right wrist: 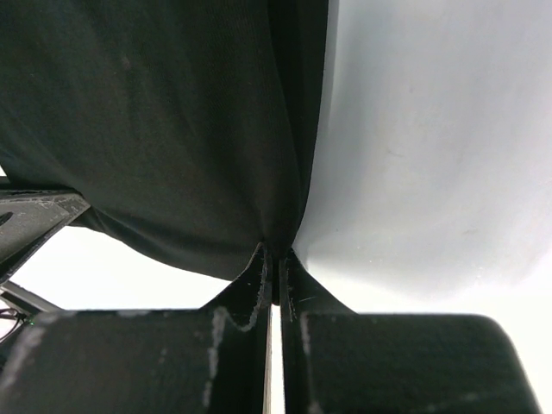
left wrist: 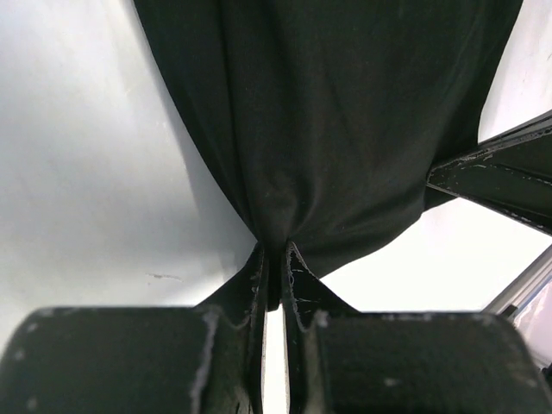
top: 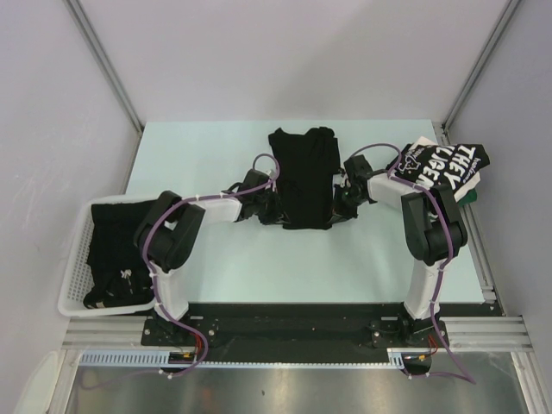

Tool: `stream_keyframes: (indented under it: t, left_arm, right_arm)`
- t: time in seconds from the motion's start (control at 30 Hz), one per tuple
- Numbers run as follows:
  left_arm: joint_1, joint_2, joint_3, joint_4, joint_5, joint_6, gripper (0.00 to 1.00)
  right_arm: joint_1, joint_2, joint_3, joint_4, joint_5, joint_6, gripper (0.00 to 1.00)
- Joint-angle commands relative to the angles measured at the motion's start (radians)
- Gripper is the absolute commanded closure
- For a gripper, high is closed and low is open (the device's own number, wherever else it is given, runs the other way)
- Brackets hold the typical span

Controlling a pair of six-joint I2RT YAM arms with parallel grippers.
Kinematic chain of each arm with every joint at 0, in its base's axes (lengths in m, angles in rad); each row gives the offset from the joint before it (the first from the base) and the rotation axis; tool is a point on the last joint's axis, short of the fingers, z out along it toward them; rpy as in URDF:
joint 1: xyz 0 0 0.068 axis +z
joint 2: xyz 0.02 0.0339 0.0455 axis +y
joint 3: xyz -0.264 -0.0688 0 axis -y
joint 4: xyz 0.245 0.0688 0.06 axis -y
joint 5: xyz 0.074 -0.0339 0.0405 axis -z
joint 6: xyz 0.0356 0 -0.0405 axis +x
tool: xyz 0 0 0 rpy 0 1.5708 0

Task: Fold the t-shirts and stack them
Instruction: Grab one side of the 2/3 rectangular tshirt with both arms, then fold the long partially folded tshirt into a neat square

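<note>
My L claw is pinched nearly shut on a bunched fold of the black tee, w/ cloth squeezed between both fingers. R claw is the same: jaws together on that tee's opp. side, fabric gathered right at the tips. The tee lies mid-table as a long narrow strip running near to far. I've got its near end, one claw per corner. Lettered tee sits folded on a stack at the table's far-right corner. Basket is at the table's left edge w/ dark clothes inside, prob. more tees; can't tell how many.
</note>
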Motion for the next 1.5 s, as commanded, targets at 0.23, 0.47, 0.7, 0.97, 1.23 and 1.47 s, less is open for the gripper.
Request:
stream_keyframes:
  t: [0.23, 0.47, 0.7, 0.97, 1.23, 1.47]
  left_arm:
    - [-0.005, -0.174, -0.139, -0.107, 0.021, 0.067, 0.91]
    - [-0.048, -0.317, -0.226, -0.187, 0.034, 0.073, 0.89]
    - [-0.071, -0.509, -0.247, -0.36, 0.021, 0.094, 0.88]
    - [-0.059, -0.488, -0.034, -0.469, -0.036, 0.187, 0.87]
    - [-0.03, -0.296, 0.186, -0.459, -0.021, 0.23, 0.87]
    - [0.036, -0.188, 0.324, -0.466, -0.015, 0.273, 0.87]
  right_arm:
    - [0.104, -0.096, -0.012, -0.217, 0.049, -0.003, 1.0]
    - [0.222, -0.182, -0.076, -0.277, 0.055, 0.075, 1.0]
    - [0.285, -0.353, -0.146, -0.344, 0.097, 0.148, 1.0]
    - [0.147, -0.38, -0.046, -0.318, 0.077, 0.114, 1.0]
    - [0.078, -0.242, 0.176, -0.317, 0.063, 0.056, 1.0]
    - [0.034, -0.087, 0.408, -0.36, 0.092, 0.011, 1.0]
